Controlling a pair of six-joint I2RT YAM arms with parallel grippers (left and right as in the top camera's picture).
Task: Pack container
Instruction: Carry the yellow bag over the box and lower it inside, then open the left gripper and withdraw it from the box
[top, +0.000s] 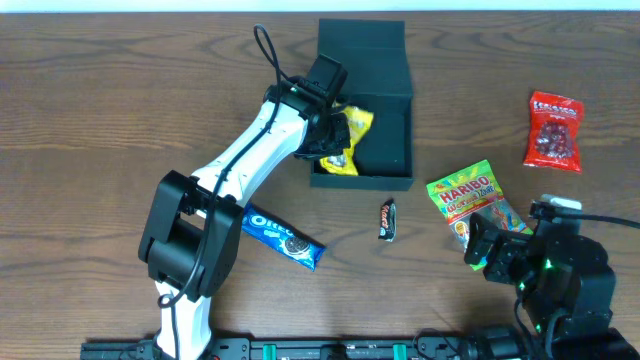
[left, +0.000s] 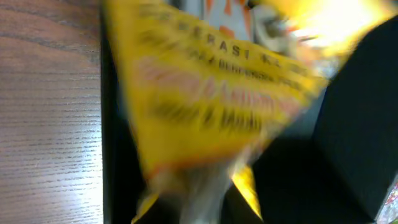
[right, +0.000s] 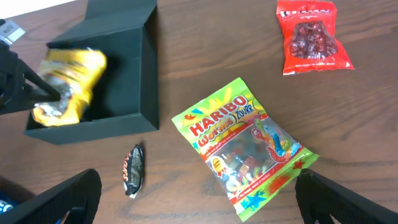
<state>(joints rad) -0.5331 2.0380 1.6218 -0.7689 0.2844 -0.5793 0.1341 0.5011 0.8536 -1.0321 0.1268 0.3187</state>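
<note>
The container (top: 385, 150) is a dark square box with its flap lid open, at the table's far middle; it also shows in the right wrist view (right: 134, 74). My left gripper (top: 335, 135) reaches over the box's left side, shut on a yellow snack packet (top: 350, 140), which hangs into the box. In the left wrist view the packet (left: 217, 93) fills the middle of the frame, blurred, and hides the fingers. The packet also shows in the right wrist view (right: 65, 84). My right gripper (right: 199, 199) is open and empty, raised at the near right, above bare wood beside the Haribo bag (right: 249, 146).
An Oreo packet (top: 283, 238) lies near the left arm's base. A small dark chocolate bar (top: 388, 219) lies in front of the box. The Haribo bag (top: 470, 200) and a red candy bag (top: 553, 130) lie on the right.
</note>
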